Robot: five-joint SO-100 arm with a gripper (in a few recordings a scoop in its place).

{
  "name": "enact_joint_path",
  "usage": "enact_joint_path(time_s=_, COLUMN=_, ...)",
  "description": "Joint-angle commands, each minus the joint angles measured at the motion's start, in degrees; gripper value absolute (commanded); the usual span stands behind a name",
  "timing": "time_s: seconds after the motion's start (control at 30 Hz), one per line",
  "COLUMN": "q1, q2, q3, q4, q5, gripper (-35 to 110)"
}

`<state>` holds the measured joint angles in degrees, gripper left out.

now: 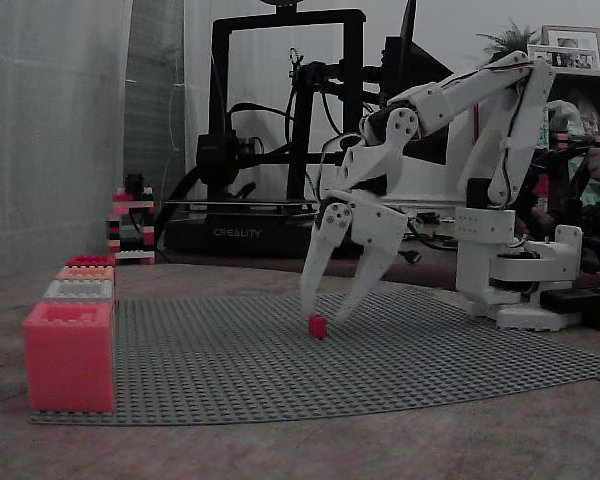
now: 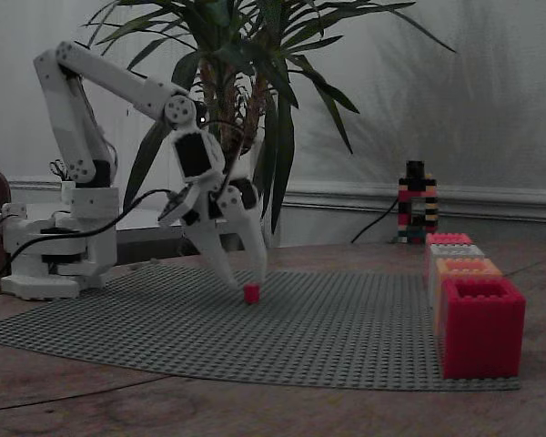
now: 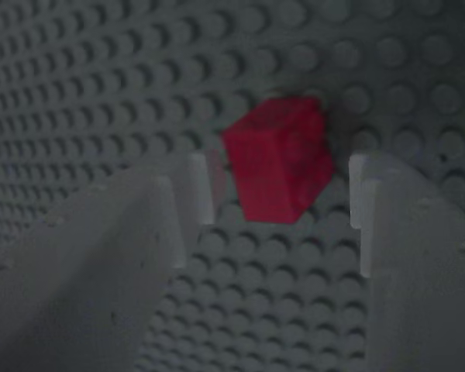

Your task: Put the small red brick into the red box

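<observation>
On the grey studded mat (image 1: 280, 370), the white hand (image 1: 325, 312) is closing over the small red brick (image 1: 318, 326), well away from the red box (image 2: 481, 327).

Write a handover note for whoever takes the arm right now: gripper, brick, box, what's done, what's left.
Gripper: closing, lowered to the grey baseplate, fingertips either side of the small red brick, not closed on it.
Small red brick: sitting on the baseplate, near its middle in both fixed views.
Red box: at the baseplate's edge, front of a row of boxes, well away from the brick.
Done: approach and alignment.
Left: close on the brick, lift, carry to the red box, release.
</observation>
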<state>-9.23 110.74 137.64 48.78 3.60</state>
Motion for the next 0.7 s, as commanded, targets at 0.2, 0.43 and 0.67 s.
enact_joint_path(time_s=0.2, q1=-1.0, q2=-2.1, q3=-4.4, q4=-1.8, q5=0.1, gripper=14)
enact_joint_path(time_s=0.43, q1=-1.0, q2=-3.4, q3=-4.7, q4=-2.8, q5=-0.3, gripper=11)
enact_joint_path(time_s=0.67, q1=-1.0, q2=-5.0, q3=-5.3, q4=-3.4, q5=-0.7, gripper=1)
